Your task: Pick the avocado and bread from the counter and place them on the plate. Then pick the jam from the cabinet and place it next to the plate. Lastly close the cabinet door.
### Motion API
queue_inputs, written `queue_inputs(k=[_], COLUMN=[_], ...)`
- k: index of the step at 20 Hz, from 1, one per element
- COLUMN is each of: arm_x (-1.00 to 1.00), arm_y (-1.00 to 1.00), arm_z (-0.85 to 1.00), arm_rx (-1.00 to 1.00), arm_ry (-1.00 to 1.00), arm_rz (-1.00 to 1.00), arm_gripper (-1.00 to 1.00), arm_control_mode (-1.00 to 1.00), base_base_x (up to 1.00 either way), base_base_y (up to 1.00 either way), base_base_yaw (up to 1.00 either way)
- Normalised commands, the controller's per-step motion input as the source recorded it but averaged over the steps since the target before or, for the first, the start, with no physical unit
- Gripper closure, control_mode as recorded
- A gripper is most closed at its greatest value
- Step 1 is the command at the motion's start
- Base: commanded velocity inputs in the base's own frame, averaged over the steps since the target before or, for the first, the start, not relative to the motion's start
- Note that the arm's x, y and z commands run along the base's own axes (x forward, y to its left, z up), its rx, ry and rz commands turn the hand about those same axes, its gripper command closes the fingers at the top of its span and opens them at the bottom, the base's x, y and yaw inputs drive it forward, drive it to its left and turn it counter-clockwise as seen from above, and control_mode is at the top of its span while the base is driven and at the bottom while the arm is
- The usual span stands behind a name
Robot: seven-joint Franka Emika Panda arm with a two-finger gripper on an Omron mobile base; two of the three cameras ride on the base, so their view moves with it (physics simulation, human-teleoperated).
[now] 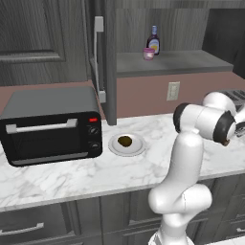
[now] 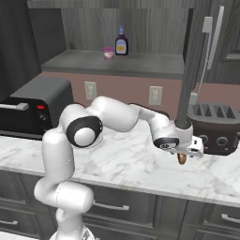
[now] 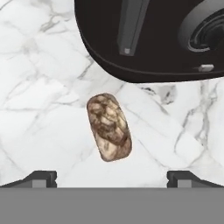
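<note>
The bread [image 3: 109,127], a tan-brown lump, lies on the white marble counter [image 3: 39,100] just in front of a dark toaster. My gripper [image 3: 112,179] hangs right above it, open, with one fingertip on each side and nothing held. From the right base view the gripper [image 2: 183,153] sits low over the bread [image 2: 182,159]. The dark avocado [image 1: 125,141] rests on the round pale plate [image 1: 138,149]. The pink jam [image 1: 149,53] stands on the shelf of the cabinet [image 1: 167,62]. The cabinet door [image 1: 110,72] stands open, edge-on to me.
A dark bottle [image 1: 153,40] with a yellow label stands behind the jam. A black toaster oven [image 1: 50,124] fills the counter left of the plate. The dark toaster [image 2: 211,126] is close behind the bread. Drawer fronts run below the counter edge.
</note>
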Motion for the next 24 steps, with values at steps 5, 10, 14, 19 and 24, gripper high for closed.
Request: queue_inputs(k=[5, 10, 14, 19, 24], arm_x=[0.22, 0.37, 0.22, 0.03, 0.0], arm_y=[0.0, 0.0, 0.0, 0.0, 0.0], arm_z=[0.0, 0.0, -0.23, -0.36, -0.28], arm_rx=[0.03, 0.01, 0.0, 0.0, 0.0], arm_ry=[0.06, 0.05, 0.08, 0.07, 0.02], arm_rz=[0.0, 0.0, 0.0, 0.0, 0.0], arm_gripper=[-1.0, -1.0, -1.0, -1.0, -1.0], arm_control_mode=[-1.0, -1.0, -1.0, -1.0, -1.0], base_base_x=[0.0, 0.0, 0.0, 0.0, 0.0], base_base_y=[0.0, 0.0, 0.0, 0.0, 0.0], base_base_yaw=[0.0, 0.0, 0.0, 0.0, 0.0])
